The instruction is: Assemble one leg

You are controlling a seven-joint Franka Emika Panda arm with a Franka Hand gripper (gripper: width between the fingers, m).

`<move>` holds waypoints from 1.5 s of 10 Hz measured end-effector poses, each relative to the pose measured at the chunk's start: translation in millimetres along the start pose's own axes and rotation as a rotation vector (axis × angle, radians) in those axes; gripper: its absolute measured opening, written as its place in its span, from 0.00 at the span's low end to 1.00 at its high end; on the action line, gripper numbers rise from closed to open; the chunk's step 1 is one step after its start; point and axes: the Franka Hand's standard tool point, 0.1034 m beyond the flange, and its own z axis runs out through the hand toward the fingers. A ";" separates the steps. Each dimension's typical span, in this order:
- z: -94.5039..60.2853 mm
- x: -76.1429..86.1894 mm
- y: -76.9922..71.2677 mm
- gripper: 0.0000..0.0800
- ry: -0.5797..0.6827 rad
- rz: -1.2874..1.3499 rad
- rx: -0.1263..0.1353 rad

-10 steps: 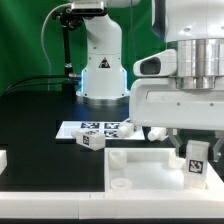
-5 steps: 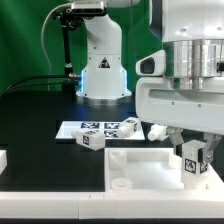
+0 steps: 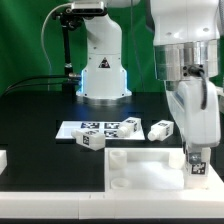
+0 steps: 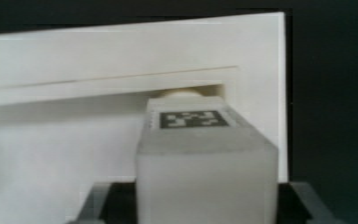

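Arm swung since earlier; gripper (image 3: 196, 160) grasping one leg (image 3: 197, 166) (upright) over tray (image 3: 140, 165); three other legs (image 3: 92, 140) on table.

A tray (image 3: 140, 165) lies at the front of the table (image 3: 35, 115). Behind it lies the marker board (image 3: 95, 128), with one leg (image 3: 92, 140) at its front edge and another leg (image 3: 160, 130) at the exterior view's right.

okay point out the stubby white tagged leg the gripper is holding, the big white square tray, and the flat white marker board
Stubby white plastic leg (image 4: 195, 150): wrist view, on its upper face below the tag.
Large white square tray (image 3: 140, 172): exterior view, on its bare inner floor.
Flat white marker board (image 3: 68, 129): exterior view, on its bare end at the exterior view's left.
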 end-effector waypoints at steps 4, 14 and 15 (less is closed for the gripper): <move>0.8 0.9 0.8 0.52 0.005 0.073 0.006; -63.4 1.0 -24.5 0.81 -0.024 -0.496 0.087; -64.7 0.9 -25.5 0.81 -0.024 -0.496 0.089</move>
